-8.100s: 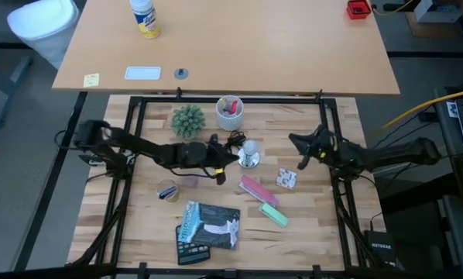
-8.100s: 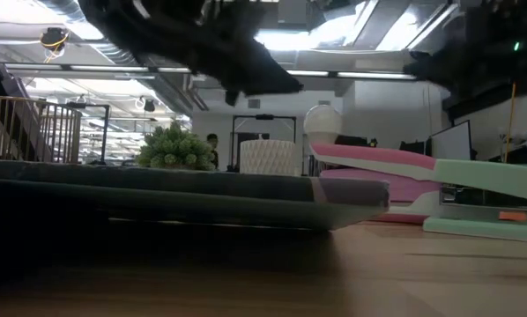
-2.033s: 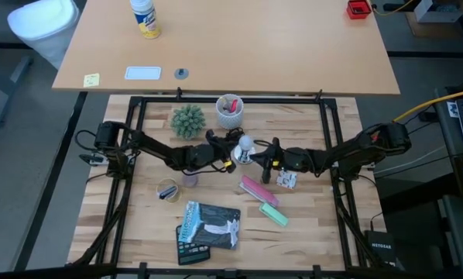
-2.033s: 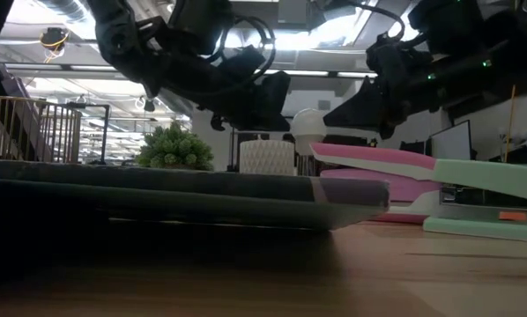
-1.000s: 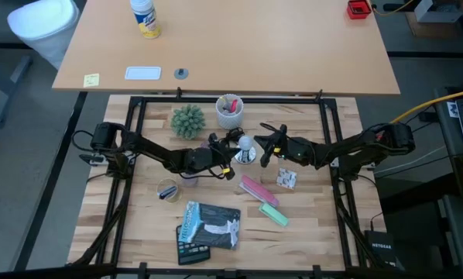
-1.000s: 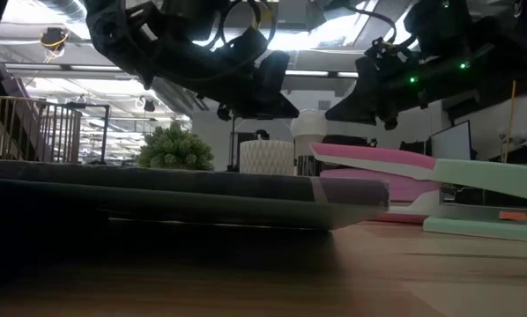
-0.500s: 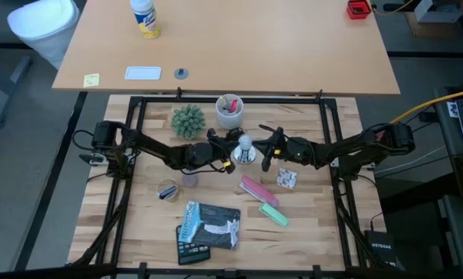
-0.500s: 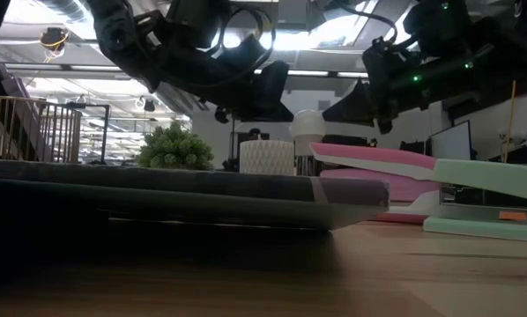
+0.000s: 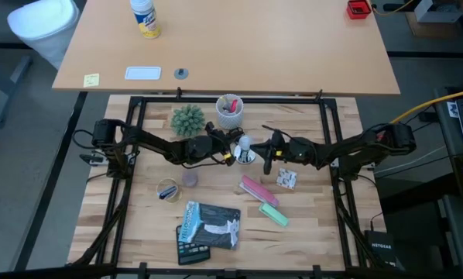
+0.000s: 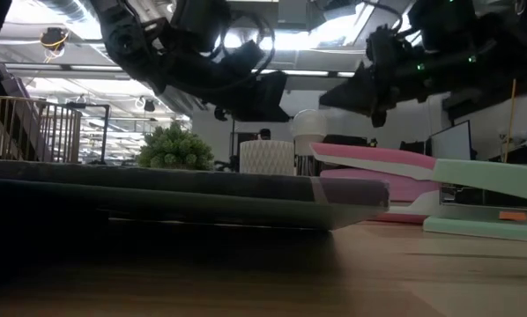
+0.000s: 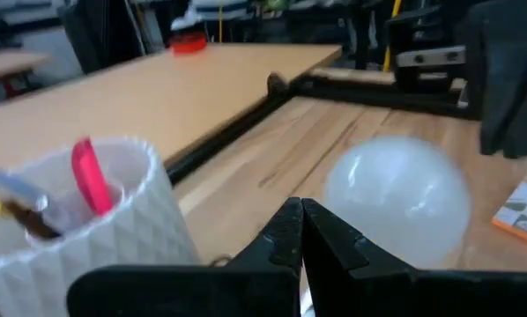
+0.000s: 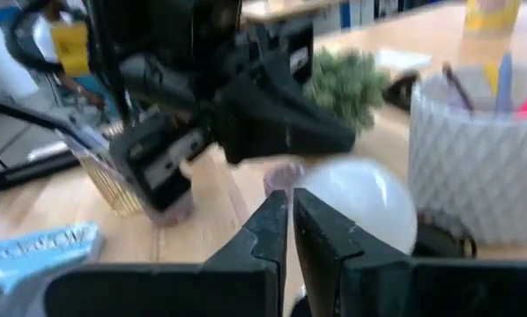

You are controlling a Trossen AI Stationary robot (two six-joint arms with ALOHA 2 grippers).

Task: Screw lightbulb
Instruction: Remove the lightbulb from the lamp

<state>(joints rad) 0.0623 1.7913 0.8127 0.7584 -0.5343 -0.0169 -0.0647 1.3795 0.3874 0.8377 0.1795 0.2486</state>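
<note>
The frosted-white lightbulb (image 9: pixel 245 142) stands upright on the shiny silver disc fixture (image 9: pixel 248 158) at the table's middle. It also shows in the low view (image 10: pixel 310 123), the left wrist view (image 11: pixel 396 198) and the right wrist view (image 12: pixel 360 211). My left gripper (image 9: pixel 233 153) is shut, its tips right beside the bulb's left side (image 11: pixel 300 231). My right gripper (image 9: pixel 267 151) is shut, its tips right beside the bulb's right side (image 12: pixel 290 220). The bulb's screw base is hidden. My left gripper's shut fingertips (image 11: pixel 285 224) point level from the table's left at the bulb's glass; I cannot tell whether they touch it. My right gripper's shut fingertips (image 12: pixel 272 220) point level from the table's right at the bulb's glass (image 12: pixel 334 189); I cannot tell whether they touch it.
A white cup of pens (image 9: pixel 229 111) and a small green plant (image 9: pixel 187 120) stand behind the bulb. A pink stapler (image 9: pixel 256 190), a green stapler (image 9: pixel 274 215), a small patterned box (image 9: pixel 286 179), a magazine (image 9: pixel 208 225) and a tape roll (image 9: pixel 167 191) lie nearer.
My left gripper has gone a little toward the table's far edge, closer to the bulb. The bulb has stayed upright on the fixture.
</note>
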